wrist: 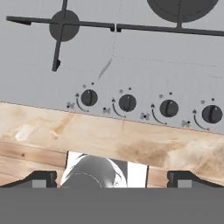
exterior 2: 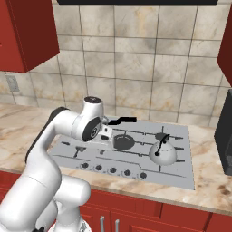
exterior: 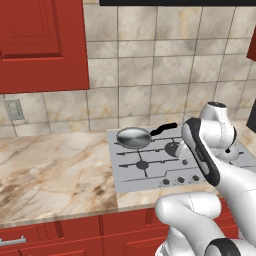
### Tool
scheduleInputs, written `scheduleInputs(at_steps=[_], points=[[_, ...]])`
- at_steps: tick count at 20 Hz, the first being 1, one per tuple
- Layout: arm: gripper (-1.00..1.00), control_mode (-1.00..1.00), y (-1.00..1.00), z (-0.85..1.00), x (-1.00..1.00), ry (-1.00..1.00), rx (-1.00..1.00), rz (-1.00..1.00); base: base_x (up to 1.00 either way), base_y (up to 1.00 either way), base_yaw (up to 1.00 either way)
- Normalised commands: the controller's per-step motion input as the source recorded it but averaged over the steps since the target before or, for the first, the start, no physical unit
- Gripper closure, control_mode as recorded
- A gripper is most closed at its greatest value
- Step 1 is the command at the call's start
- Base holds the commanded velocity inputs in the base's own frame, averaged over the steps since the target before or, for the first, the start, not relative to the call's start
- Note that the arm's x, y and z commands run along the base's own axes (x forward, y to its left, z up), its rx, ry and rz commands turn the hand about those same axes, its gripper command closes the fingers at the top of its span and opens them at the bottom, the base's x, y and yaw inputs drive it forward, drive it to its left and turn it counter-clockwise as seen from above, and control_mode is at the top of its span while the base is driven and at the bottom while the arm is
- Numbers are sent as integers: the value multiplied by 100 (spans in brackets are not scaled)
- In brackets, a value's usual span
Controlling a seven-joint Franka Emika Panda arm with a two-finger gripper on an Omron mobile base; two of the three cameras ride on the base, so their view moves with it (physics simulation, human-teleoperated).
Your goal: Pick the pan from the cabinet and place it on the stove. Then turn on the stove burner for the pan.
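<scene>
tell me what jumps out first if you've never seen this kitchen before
The white arm fills the foreground, its open gripper hanging over the front counter edge, facing the row of knobs. Behind it the silver pan sits on the back-left burner of the grey stove, black handle pointing right. A domed kettle stands on the stove's right side, and a red cabinet hangs upper left.

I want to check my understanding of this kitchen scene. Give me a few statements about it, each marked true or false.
1. The pan sits on the stove. True.
2. The kettle stands on the counter, off the stove. False: it stands on the stove.
3. The gripper is open, holding nothing. True.
4. The pan lies on the front burner nearest the knobs. False: it lies on a rear burner by the wall.
</scene>
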Motion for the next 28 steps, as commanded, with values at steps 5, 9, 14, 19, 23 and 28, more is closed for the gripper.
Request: scheduleInputs(at_steps=[5, 9, 14, 19, 23, 28], points=[[-100, -100, -15, -32, 38, 0, 0, 20, 0, 0, 0], [-100, -100, 0, -19, 26, 4, 0, 3, 0, 0, 0], [-100, -100, 1, -17, 22, 6, 0, -6, 0, 0, 0], [-100, -100, 6, -23, 4, 7, 0, -17, 0, 0, 0], [-100, -100, 0, -29, 1, 9, 0, -12, 0, 0, 0], [-100, -100, -1, -31, 6, 7, 0, -3, 0, 0, 0]])
